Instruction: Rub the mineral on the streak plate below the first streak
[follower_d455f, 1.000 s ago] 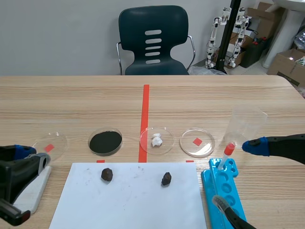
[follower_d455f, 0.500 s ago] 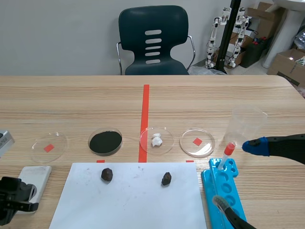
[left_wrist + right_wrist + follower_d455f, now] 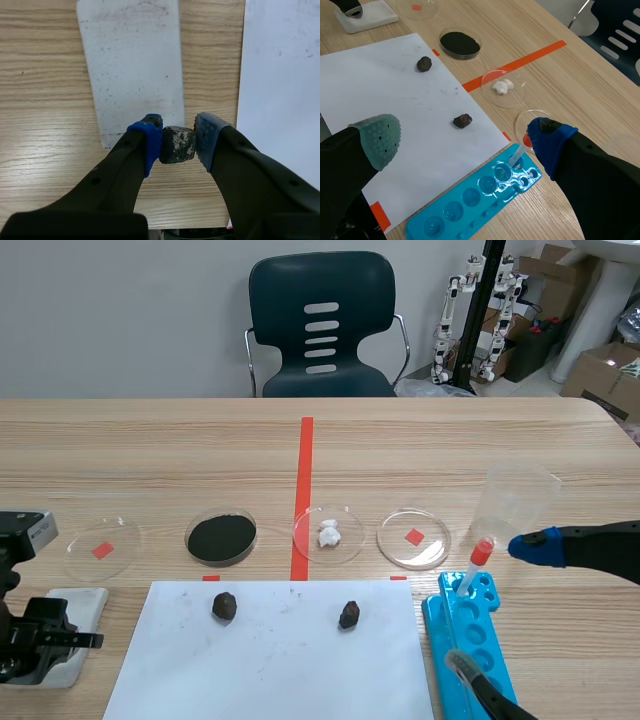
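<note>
Between the blue pads of your left gripper [image 3: 178, 141] sits the mineral [image 3: 176, 145], a dark, speckled lump. The fingers are closed on it from both sides and open only as wide as the stone. It hangs over the near end of the white streak plate [image 3: 132, 70], by the corner next to the paper. You cannot tell from here whether it touches the plate. A faint grey smear [image 3: 131, 12] marks the plate's far end, and fine dark specks dot the rest.

In the scene view this arm is at the lower left of the frame, with the plate under it on the wooden table [image 3: 450, 450]. The white paper sheet [image 3: 270, 665] lies bottom centre and carries two dark rocks [image 3: 224, 607] [image 3: 348, 615].

A row of petri dishes crosses the middle:
- an empty one [image 3: 102, 549] at the left
- one with black powder [image 3: 221, 537]
- one with white lumps [image 3: 328, 534]
- another empty one [image 3: 414, 538]

Your right gripper [image 3: 465, 144] is at the lower right, fingers spread wide and holding nothing. It is above a blue well tray [image 3: 478, 645], where a red-tipped dropper [image 3: 474, 565] leans. A clear plastic cup [image 3: 515, 502] stands just behind the tray.
</note>
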